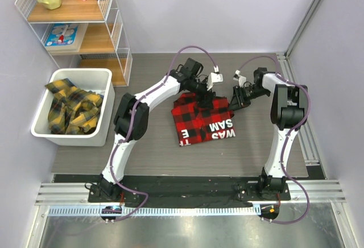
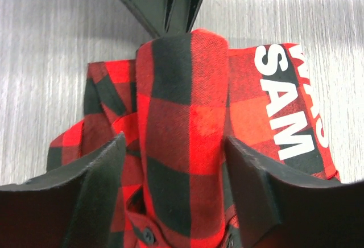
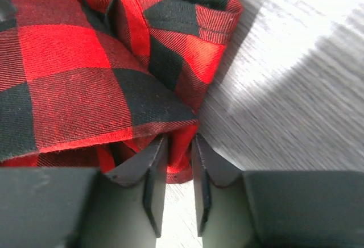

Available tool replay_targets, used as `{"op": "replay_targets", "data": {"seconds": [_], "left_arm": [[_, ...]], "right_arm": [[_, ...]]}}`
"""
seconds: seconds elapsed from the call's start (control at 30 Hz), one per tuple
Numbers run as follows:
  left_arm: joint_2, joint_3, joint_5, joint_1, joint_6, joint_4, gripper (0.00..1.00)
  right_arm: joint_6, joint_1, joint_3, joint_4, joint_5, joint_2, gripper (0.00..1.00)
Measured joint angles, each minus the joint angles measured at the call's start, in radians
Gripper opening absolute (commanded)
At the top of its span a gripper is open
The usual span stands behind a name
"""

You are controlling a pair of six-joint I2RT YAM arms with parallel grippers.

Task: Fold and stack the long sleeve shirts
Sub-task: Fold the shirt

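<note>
The red-and-black checked shirt (image 1: 202, 120) lies partly folded in the middle of the table, its white block lettering (image 1: 219, 128) facing up. My left gripper (image 1: 203, 90) is at the shirt's far edge. In the left wrist view (image 2: 173, 145) it is open, its jaws wide on either side of a raised fold of the shirt (image 2: 182, 106). My right gripper (image 1: 236, 101) is at the shirt's far right corner. In the right wrist view (image 3: 179, 143) it is slightly open, closing on a pinch of the shirt's hem (image 3: 185, 145). Yellow-and-black shirts (image 1: 71, 108) lie heaped in a bin.
A white bin (image 1: 94, 137) stands at the left of the table. A wire shelf (image 1: 108, 32) with a yellow jug and small items stands at the back left. A metal rail (image 1: 304, 128) runs along the right edge.
</note>
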Motion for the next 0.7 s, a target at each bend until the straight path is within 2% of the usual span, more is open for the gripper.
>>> {"op": "replay_targets", "data": {"seconds": [0.07, 0.1, 0.17, 0.2, 0.27, 0.53, 0.7], "left_arm": [[0.003, 0.000, 0.002, -0.003, -0.003, 0.000, 0.45], [0.005, 0.000, 0.004, -0.005, -0.004, 0.000, 0.32], [0.006, 0.000, 0.006, -0.007, -0.011, 0.000, 0.22], [0.006, 0.000, 0.006, -0.008, -0.019, 0.000, 0.13], [0.006, 0.004, 0.010, -0.009, -0.033, 0.000, 0.01], [0.003, 0.008, 0.027, -0.006, -0.089, -0.003, 0.00], [-0.031, -0.008, 0.029, -0.001, -0.135, -0.004, 0.00]], "right_arm": [[0.002, 0.002, -0.009, 0.002, -0.008, 0.000, 0.15], [0.003, 0.002, -0.013, 0.003, -0.011, -0.002, 0.09], [0.005, 0.005, -0.019, 0.001, -0.016, -0.005, 0.04], [0.005, 0.006, -0.019, 0.000, -0.018, -0.008, 0.02], [0.006, 0.007, -0.019, -0.006, -0.023, -0.020, 0.01], [-0.039, 0.031, -0.047, -0.110, -0.069, -0.138, 0.01], [-0.108, 0.039, -0.123, -0.204, -0.088, -0.167, 0.01]]}}
